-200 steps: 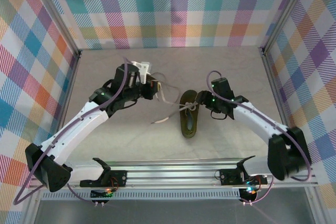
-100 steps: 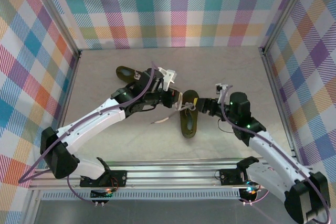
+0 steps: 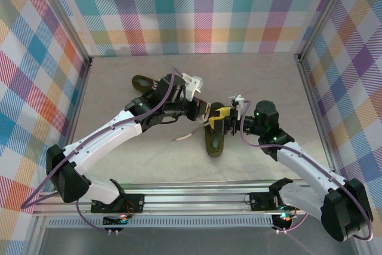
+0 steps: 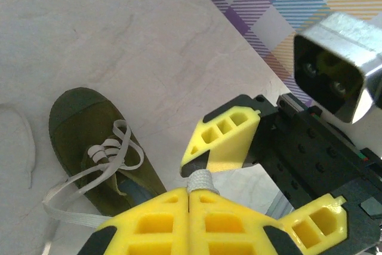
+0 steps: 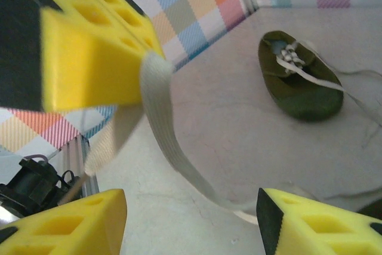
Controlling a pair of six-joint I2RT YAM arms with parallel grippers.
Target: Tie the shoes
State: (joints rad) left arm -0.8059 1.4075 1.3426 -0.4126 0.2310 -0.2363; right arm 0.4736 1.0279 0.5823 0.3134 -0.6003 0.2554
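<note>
Two dark olive shoes lie on the table. One shoe (image 3: 213,141) (image 4: 83,129) sits in the middle, with cream laces trailing left. The other shoe (image 3: 142,81) (image 5: 298,82) lies far left behind my left arm. My left gripper (image 3: 205,111) (image 4: 190,192) hovers over the middle shoe, shut on a folded bit of lace (image 4: 200,180) (image 5: 158,106) that hangs down from it. My right gripper (image 3: 218,121) (image 5: 191,219) faces it at close range, open, its fingers (image 4: 224,138) on either side of the hanging lace without touching it.
A loose lace end (image 3: 182,137) lies on the table left of the middle shoe. Plaid walls (image 3: 203,10) close in the table on three sides. The metal rail (image 3: 197,198) with both arm bases runs along the near edge.
My left gripper swung right from the far-left shoe to above the middle shoe, uncovering the far one. My right gripper turned to face it and moved in close.
</note>
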